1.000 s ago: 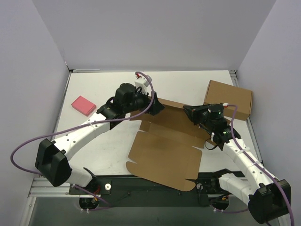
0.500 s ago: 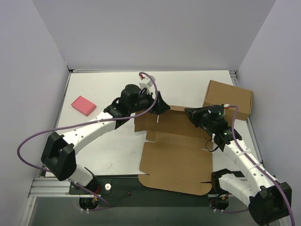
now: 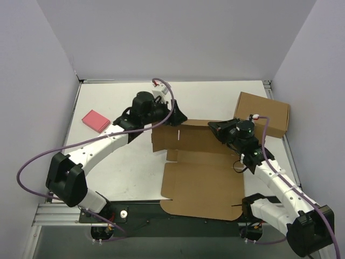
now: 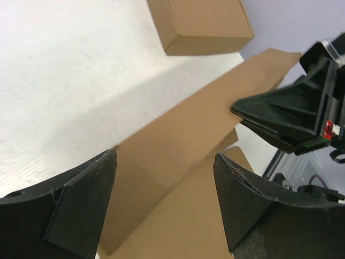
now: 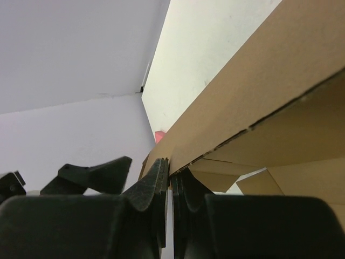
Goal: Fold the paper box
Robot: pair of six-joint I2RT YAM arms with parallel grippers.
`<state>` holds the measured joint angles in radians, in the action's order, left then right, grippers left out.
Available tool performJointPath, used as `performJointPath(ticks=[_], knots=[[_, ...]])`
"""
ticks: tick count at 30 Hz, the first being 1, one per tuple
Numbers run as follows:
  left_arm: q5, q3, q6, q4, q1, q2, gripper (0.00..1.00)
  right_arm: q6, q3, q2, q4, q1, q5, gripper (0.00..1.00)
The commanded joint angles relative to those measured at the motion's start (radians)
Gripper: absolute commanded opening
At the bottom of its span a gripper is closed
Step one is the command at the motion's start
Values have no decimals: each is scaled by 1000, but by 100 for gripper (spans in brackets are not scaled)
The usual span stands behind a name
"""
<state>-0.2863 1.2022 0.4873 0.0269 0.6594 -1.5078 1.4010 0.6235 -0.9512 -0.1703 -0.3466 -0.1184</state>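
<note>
The paper box (image 3: 202,186) lies as a flat brown die-cut sheet in the middle of the table, with its far panel tilted up. My right gripper (image 3: 214,128) is shut on the right end of that raised panel; the right wrist view shows the jaws (image 5: 171,172) pinching the cardboard edge (image 5: 259,102). My left gripper (image 3: 179,116) is open just behind the panel's far left part. In the left wrist view its gripper (image 4: 164,199) straddles the cardboard (image 4: 183,140) without touching it, and the right gripper (image 4: 291,113) shows on the panel's end.
A second, fully formed brown cardboard box (image 3: 262,112) stands at the far right, also in the left wrist view (image 4: 199,24). A small pink flat block (image 3: 95,121) lies at the far left. Purple walls enclose the table on three sides.
The sheet has swung round and shifted right, its near edge now square to the table front. The left gripper moved right, then back a little. The right gripper kept its hold.
</note>
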Motion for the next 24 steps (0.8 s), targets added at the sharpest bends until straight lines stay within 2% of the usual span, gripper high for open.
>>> performJointPath(ticks=[1, 5, 11, 15, 20, 24], knots=[[-39, 39, -33, 51, -147, 109, 82, -141, 73, -53, -149, -38, 2, 0], [-68, 57, -87, 146, -242, 149, 82, -155, 102, -147, -314, -68, -36, 0], [-103, 46, -90, 149, -353, 199, 83, -160, 142, -314, -549, -118, -64, 0], [-119, 40, -89, 153, -356, 198, 83, -168, 128, -373, -598, -134, -38, 0], [-128, -21, -29, 127, -340, 219, 80, -181, 55, -370, -644, -132, 9, 0], [-90, -75, 2, 123, -249, 236, 80, -175, 15, -362, -641, -130, 40, 0]])
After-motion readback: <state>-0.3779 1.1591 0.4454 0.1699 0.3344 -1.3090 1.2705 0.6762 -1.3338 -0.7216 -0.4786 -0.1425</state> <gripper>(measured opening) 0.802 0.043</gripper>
